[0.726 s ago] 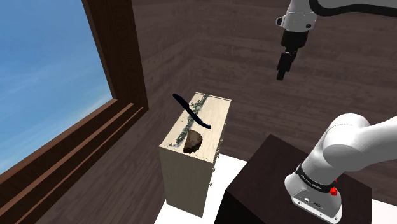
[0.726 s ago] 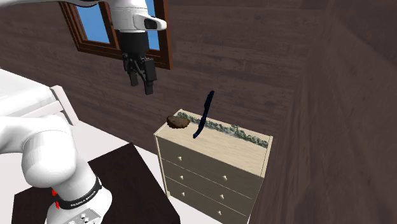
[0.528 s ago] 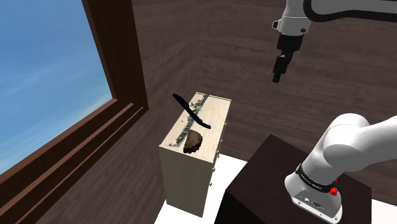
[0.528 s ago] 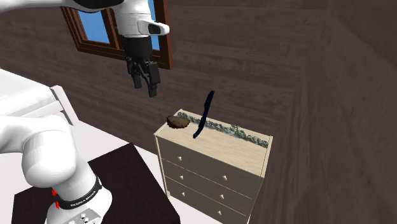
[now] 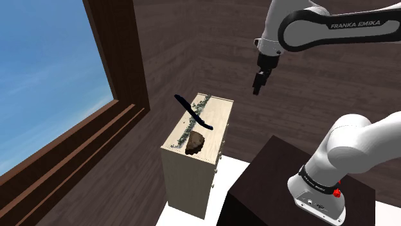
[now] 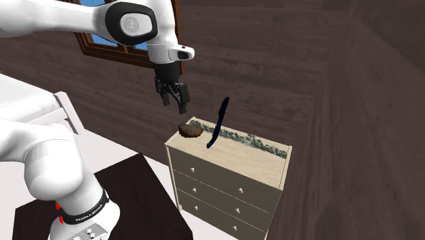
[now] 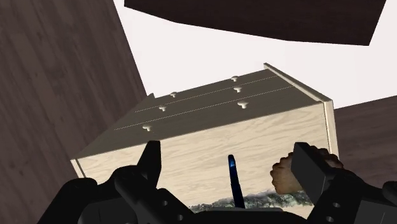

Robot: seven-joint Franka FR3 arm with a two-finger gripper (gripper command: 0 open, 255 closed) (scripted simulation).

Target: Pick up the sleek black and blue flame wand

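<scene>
A pale three-drawer dresser (image 6: 253,162) carries a grey-green garland strip (image 6: 253,142) along its far edge, a brown rock-like lump (image 6: 189,129) at the left end, and a black-blue flame wand (image 6: 219,121) tilted steeply just right of the lump.

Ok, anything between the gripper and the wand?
Nothing. In the second exterior view only air separates the gripper from the wand; the brown lump lies lower, on the dresser, beside the wand.

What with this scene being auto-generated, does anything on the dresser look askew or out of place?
Yes: the dark flame wand stands on its tip on the dresser top, leaning steeply with nothing visibly propping it, rather than lying flat. The brown lump near it rests flat.
</scene>
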